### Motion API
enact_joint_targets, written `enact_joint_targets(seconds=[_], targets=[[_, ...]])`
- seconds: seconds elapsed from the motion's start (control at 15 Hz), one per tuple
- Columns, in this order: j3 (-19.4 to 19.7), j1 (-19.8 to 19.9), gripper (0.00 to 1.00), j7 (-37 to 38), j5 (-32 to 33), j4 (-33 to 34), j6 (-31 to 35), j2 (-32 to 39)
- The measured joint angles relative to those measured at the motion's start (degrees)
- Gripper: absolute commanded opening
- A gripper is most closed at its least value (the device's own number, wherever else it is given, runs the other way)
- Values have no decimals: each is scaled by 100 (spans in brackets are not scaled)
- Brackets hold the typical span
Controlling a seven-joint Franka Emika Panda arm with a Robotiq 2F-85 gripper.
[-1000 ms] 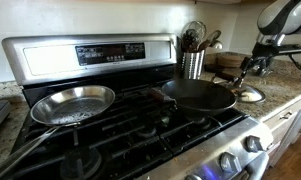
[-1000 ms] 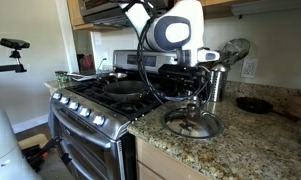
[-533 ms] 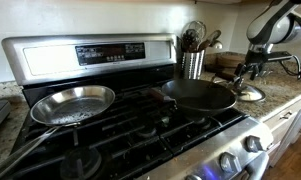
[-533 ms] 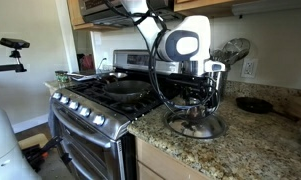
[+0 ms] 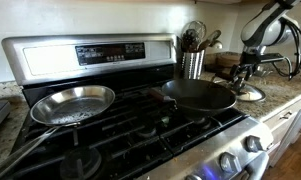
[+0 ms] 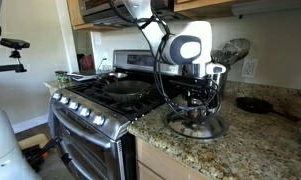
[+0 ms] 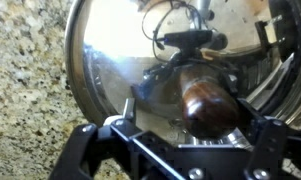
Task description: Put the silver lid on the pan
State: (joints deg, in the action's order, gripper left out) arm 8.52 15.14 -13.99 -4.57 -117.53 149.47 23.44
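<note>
You are at the pickup step: the silver lid (image 6: 195,126) lies flat on the granite table (image 6: 252,142) to one side of the stove (image 6: 90,105), and it is not yet lifted. Your gripper (image 6: 195,102) hangs just above it. In the wrist view the jaws stand open, one finger on each side of the dark centre knob (image 7: 205,100), with visible space only on the left side (whether the tips touch the dome I cannot tell).

The pan (image 5: 198,94), dark and uncovered, sits on a burner nearest the table, its handle pointing across the grate toward the shiny silver frying pan (image 5: 72,103). The lid (image 5: 252,94) lies near the pan, just past the stove's edge.

I judge that your next move calls for settling low enough that the fingers bracket the knob below its widest part, then closing squarely. The knob looks smooth and rounded, so a shallow pinch could slip. After that, lift straight, carry the lid level over the dark pan, and centre it before release.
</note>
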Motion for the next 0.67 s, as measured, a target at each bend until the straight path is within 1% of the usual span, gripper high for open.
enact_joint_targets(seconds=[0.07,0.47,0.53,0.67], targets=[[-10,0,60,0,0,18,-1,6],[-61,-2,21,0,5,80,-69,9],[-62,-6,19,0,16,98,-107,9],[-62,-8,19,0,24,108,-162,9]])
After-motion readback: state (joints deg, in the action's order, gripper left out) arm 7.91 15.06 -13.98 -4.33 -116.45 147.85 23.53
